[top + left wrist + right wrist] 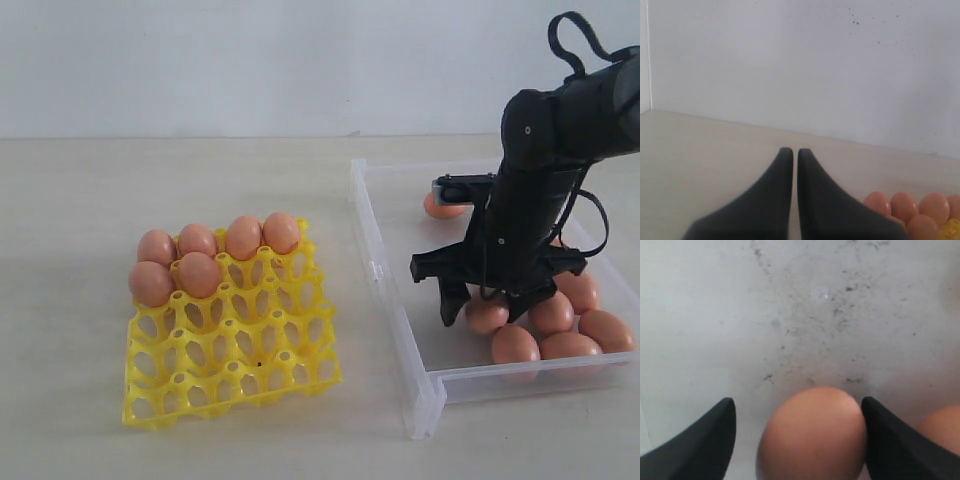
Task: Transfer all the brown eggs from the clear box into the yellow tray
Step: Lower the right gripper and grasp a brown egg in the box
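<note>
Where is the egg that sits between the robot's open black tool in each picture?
Exterior view: the egg lies in the clear box, lower right of the picture, between the open fingers of the right tool.
Left wrist view: not in it; the other eggs there sit by the yellow tray.
Right wrist view: lower middle of the picture.
Shared landmark: the right tool's black fingers on either side of it.

Right arm (540, 160) partly hides some brown eggs (570, 345) in the clear box (385, 262)

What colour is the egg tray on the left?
The tray is bright yellow, clearest in the exterior view.
</note>
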Tool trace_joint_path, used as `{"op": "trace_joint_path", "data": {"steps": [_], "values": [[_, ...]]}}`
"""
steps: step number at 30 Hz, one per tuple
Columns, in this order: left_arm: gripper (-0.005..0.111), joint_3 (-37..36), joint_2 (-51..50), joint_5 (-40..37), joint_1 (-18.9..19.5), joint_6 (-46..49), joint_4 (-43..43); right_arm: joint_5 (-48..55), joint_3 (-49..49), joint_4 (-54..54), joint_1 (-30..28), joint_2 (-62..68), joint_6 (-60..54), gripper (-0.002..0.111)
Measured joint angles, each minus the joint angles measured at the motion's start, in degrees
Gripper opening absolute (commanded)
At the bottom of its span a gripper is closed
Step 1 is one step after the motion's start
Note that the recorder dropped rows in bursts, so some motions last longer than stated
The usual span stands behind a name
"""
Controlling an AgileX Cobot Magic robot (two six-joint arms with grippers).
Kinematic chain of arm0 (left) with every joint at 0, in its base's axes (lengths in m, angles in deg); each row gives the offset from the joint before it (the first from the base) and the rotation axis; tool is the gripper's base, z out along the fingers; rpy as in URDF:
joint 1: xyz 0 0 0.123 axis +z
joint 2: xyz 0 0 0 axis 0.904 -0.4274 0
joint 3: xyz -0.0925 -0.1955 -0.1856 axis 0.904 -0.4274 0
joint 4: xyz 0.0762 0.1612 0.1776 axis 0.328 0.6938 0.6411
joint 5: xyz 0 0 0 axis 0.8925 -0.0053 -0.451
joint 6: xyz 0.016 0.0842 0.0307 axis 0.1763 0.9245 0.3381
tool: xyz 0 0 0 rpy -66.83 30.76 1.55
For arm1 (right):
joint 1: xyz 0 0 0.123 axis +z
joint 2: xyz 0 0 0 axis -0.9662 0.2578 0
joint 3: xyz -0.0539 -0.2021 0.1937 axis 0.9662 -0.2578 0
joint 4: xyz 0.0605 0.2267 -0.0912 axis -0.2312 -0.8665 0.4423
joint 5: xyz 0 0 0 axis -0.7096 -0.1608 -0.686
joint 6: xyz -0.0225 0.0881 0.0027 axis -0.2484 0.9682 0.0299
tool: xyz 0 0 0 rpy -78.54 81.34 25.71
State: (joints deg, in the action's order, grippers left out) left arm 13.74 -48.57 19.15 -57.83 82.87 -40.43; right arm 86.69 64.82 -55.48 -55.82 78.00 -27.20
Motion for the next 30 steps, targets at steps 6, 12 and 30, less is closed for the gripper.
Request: {"op": "trace_joint_path", "data": {"steps": [6, 12, 30], "values": [[0.004, 0.0, 0.0, 0.0, 0.0, 0.0, 0.0, 1.0, 0.3, 0.1, 0.0, 1.2, 2.0, 0.038], [0.004, 0.0, 0.0, 0.0, 0.0, 0.0, 0.0, 1.2, 0.5, 0.1, -0.1, 1.3, 2.0, 0.035], [0.004, 0.0, 0.0, 0.0, 0.0, 0.0, 0.0, 1.0, 0.5, 0.0, -0.2, 1.4, -1.0, 0.06]]}}
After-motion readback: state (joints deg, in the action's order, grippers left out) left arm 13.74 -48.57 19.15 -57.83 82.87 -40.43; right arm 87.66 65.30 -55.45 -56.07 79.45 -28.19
